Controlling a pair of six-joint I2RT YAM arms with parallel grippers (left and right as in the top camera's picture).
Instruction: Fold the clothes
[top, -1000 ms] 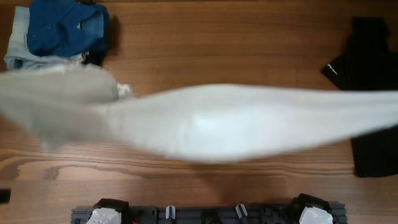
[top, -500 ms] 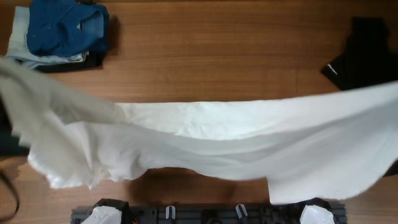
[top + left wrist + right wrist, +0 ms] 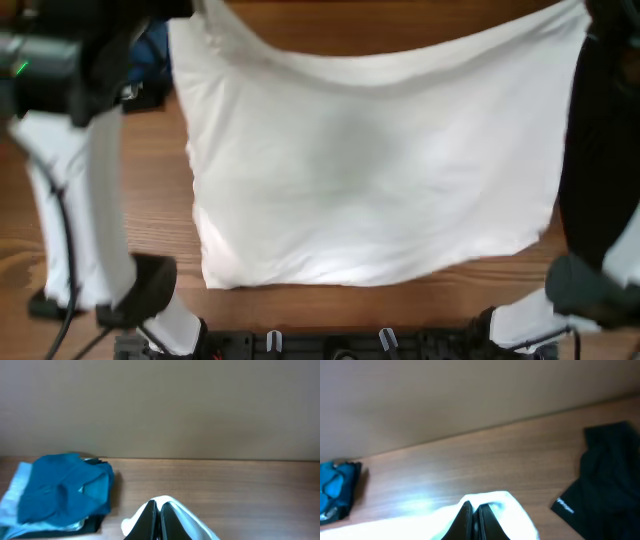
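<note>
A large white shirt (image 3: 370, 170) hangs spread out wide over the table, and its visible side is plain white with no print showing. My left gripper (image 3: 160, 510) is shut on its top left corner (image 3: 185, 15). My right gripper (image 3: 474, 510) is shut on its top right corner (image 3: 585, 10). The white cloth wraps over both pairs of fingertips, as the left wrist view (image 3: 192, 525) and the right wrist view (image 3: 507, 505) show. A black garment with a small white logo (image 3: 607, 485) lies flat on the table at the right.
A folded pile with a blue garment on top (image 3: 65, 490) sits at the far left of the wooden table (image 3: 225, 480), and shows partly in the overhead view (image 3: 150, 50). My left arm (image 3: 90, 180) and right arm (image 3: 595, 288) stand tall at both sides.
The white shirt was stretched high above the table in a blurred swing. Now both grippers have moved to the far side, holding it up by its top corners as a wide sheet.
</note>
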